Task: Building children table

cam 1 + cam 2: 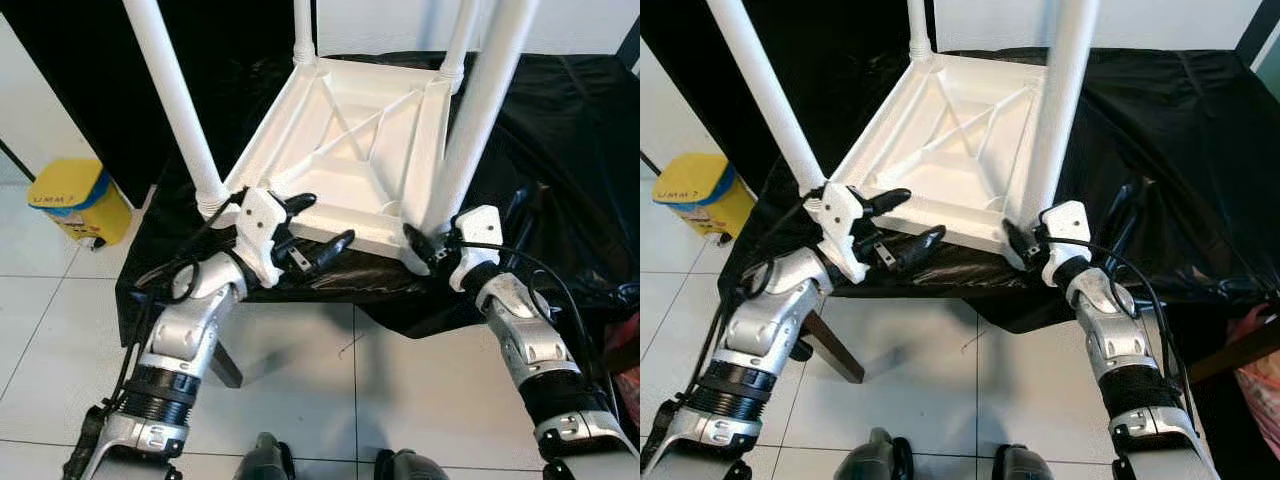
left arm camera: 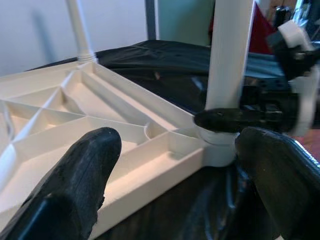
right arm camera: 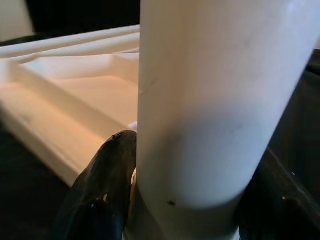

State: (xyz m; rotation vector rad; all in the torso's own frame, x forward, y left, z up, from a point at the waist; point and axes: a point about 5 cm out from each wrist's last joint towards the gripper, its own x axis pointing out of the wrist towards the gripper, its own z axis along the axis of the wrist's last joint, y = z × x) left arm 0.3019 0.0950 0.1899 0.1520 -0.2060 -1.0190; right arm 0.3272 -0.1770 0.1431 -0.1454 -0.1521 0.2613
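The white ribbed-plastic children's table [image 1: 350, 150] lies upside down on black sheeting [image 1: 560, 150], round legs pointing up; the right gripper [image 3: 185, 200] clamps one leg [image 1: 480, 120], the left gripper [image 1: 315, 225] gapes beside its rim.

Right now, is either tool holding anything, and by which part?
Right tool grips the near-right table leg by its base. Left tool is open at the tabletop edge.

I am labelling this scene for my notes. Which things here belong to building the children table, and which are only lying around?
Belong to the job:
- upside-down white tabletop
- near-right leg, gripped at its base by the right gripper
- near-left leg
- left gripper, open at the tabletop's near edge

Only lying around:
- yellow container on the floor
- black sheet under the tabletop
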